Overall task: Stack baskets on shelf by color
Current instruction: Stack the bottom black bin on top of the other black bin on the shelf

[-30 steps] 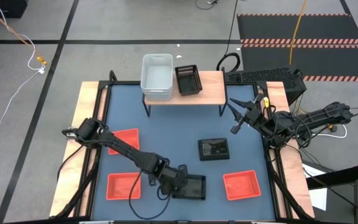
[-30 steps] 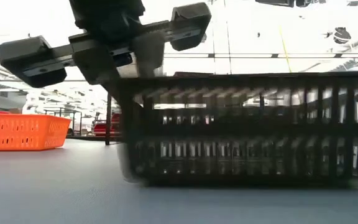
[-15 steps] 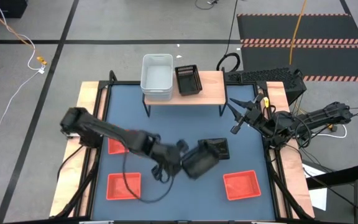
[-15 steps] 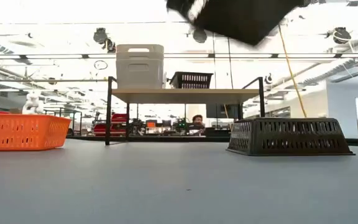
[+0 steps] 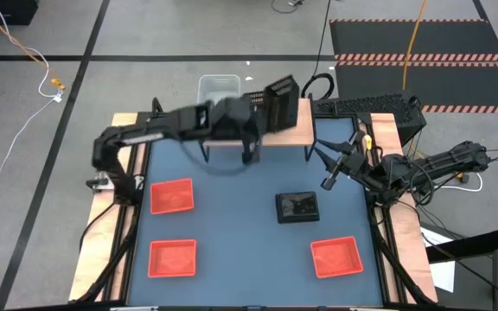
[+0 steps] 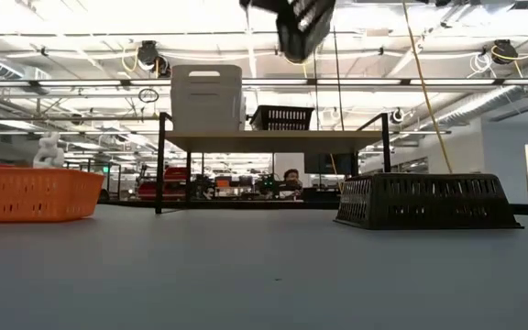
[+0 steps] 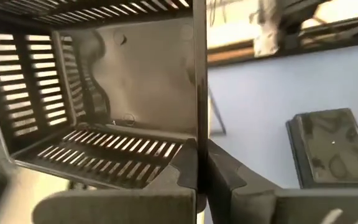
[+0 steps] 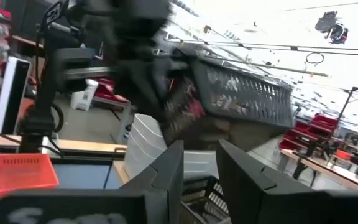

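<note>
I see my left gripper (image 7: 199, 168) clamped on the thin wall of a slatted black basket (image 5: 279, 99), tilted in the air above the wooden shelf (image 5: 296, 130). Another black basket (image 5: 297, 206) lies upside down mid-table. My right gripper (image 5: 328, 164) waits, fingers apart, near the table's right edge.

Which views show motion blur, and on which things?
High view: the left arm and its carried black basket smear above the shelf. Right wrist view: the same basket is streaked. Low view: the upside-down black basket on the table looks sharp.
</note>
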